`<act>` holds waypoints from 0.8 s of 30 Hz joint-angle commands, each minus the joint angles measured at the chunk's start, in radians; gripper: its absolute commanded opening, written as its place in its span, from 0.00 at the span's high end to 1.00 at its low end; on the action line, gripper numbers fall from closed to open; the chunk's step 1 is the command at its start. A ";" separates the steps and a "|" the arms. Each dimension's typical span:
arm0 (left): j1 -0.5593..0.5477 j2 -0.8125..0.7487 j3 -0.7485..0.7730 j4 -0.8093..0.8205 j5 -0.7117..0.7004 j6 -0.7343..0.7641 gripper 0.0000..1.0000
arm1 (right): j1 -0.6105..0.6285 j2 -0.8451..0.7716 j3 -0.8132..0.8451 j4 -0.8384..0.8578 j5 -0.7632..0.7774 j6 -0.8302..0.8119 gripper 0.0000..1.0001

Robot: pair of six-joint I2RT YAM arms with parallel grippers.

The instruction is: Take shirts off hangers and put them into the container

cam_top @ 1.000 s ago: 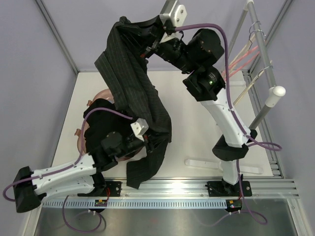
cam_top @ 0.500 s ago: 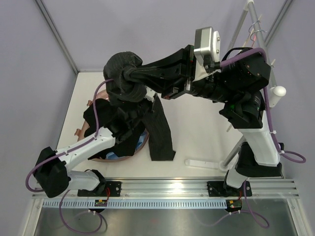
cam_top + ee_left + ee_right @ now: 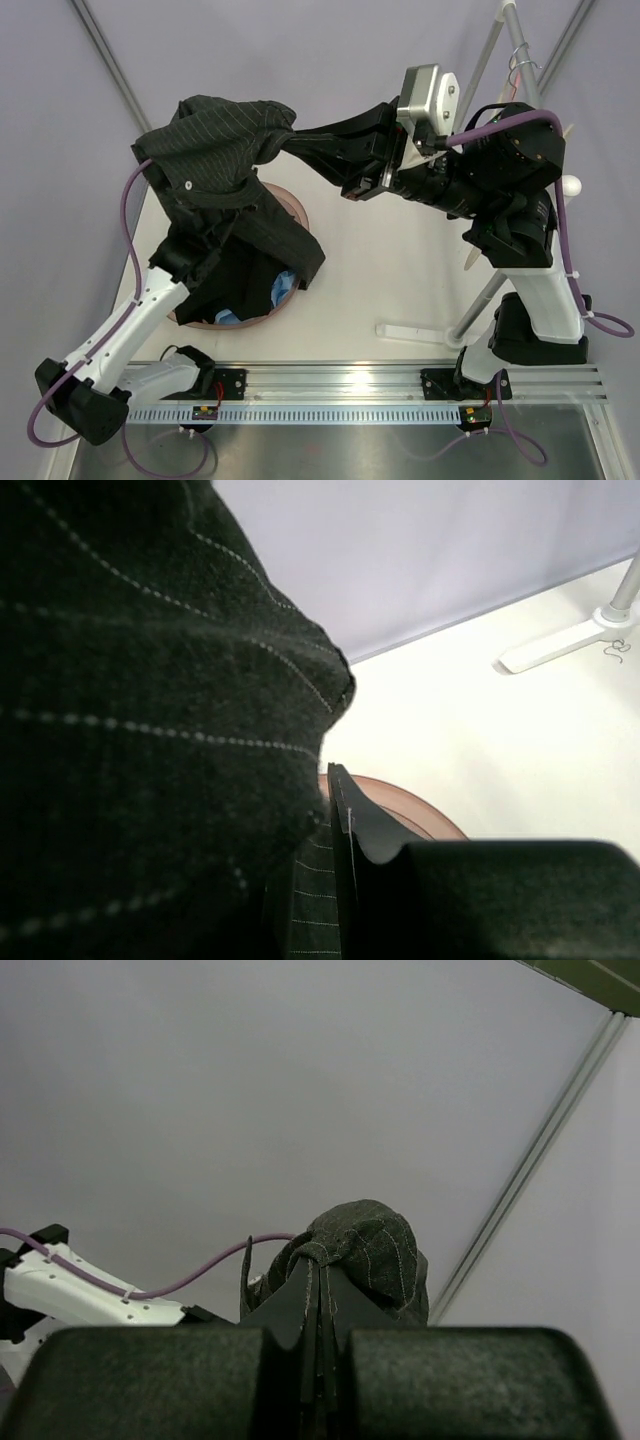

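The dark charcoal pinstriped shirt (image 3: pixel 215 145) hangs raised above the table's far left, over the back of the container (image 3: pixel 297 212). My right gripper (image 3: pixel 292 138) is shut on a bunched fold of it (image 3: pixel 375 1245), the jaws pinched together (image 3: pixel 320 1272). My left gripper (image 3: pixel 312 825) reaches up under the shirt; pinstriped cloth (image 3: pixel 150 730) fills its jaws and covers its left finger. The black shirt (image 3: pixel 225 280) and light blue shirt (image 3: pixel 285 285) lie in the pinkish-brown container (image 3: pixel 400 802). Hanger hooks (image 3: pixel 517 68) hang on the rack at far right, their bodies mostly hidden behind my right arm.
The grey rack pole (image 3: pixel 525 60) and its white-capped end (image 3: pixel 570 185) stand at the right. A white rack foot (image 3: pixel 410 330) lies on the table near the front. Another foot (image 3: pixel 565 642) shows in the left wrist view.
The pinstriped shirt went from hanging long, to a tight bunch, to spread out higher and farther left. My left arm rose and stretched up under it. The right arm moved toward the front and slightly right.
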 commanded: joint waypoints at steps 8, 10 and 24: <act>0.149 0.020 0.178 -0.141 0.046 -0.027 0.80 | 0.009 -0.116 -0.205 0.123 0.198 -0.118 1.00; 0.169 0.035 0.221 -0.149 0.042 -0.001 0.79 | 0.001 -0.138 -0.262 0.148 0.211 -0.118 1.00; 0.381 0.165 0.410 -0.184 0.167 -0.001 0.79 | -0.155 -0.251 -0.469 0.241 0.186 -0.054 1.00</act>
